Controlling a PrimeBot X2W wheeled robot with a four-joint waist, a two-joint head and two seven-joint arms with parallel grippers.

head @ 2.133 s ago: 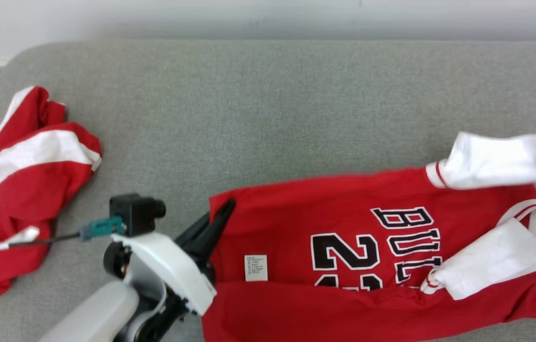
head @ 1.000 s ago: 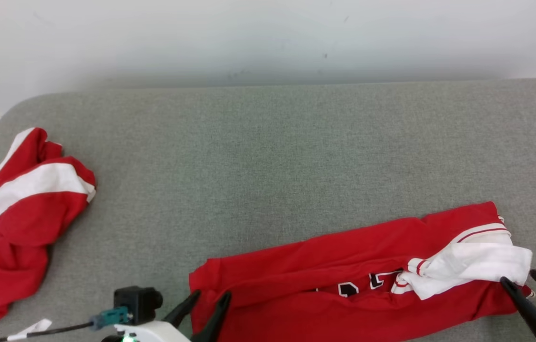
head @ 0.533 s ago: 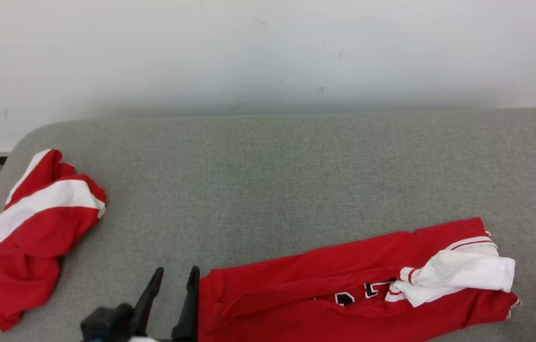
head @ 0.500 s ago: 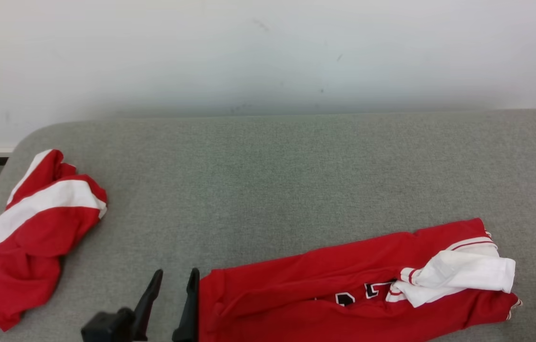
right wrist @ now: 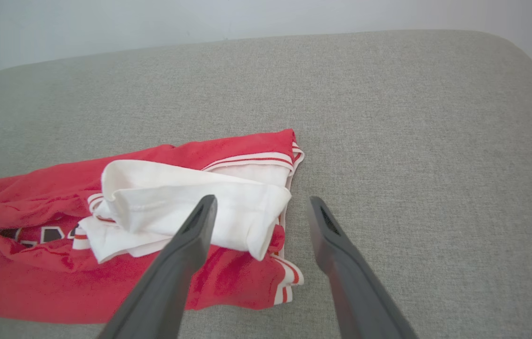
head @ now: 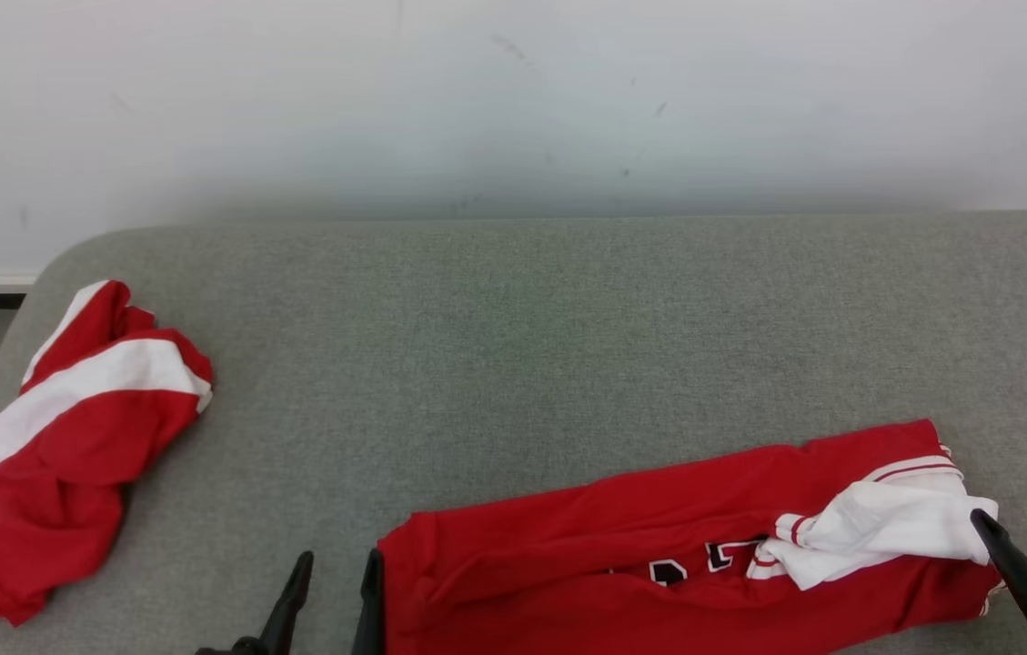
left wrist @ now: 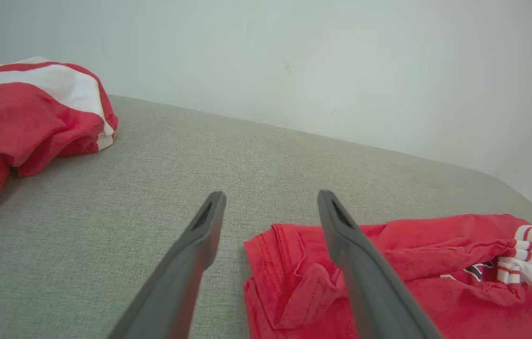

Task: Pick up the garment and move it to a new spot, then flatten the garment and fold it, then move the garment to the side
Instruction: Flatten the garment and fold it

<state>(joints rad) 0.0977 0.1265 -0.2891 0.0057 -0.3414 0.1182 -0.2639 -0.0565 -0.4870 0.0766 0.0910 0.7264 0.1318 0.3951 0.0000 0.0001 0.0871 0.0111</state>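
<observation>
We see the jersey [head: 568, 537] folded into a long red band at 5 o'clock on the tabletop [head: 522, 346]. Its long axis runs from 9 to 3, hem end toward 9 and white-sleeved end toward 3. Our left tool [head: 338, 557] stands wide at the hem end, and our right tool [head: 1009, 515] stands wide at the sleeved end. Neither holds anything. A red-and-white garment [head: 67, 437] lies crumpled at 9.
</observation>
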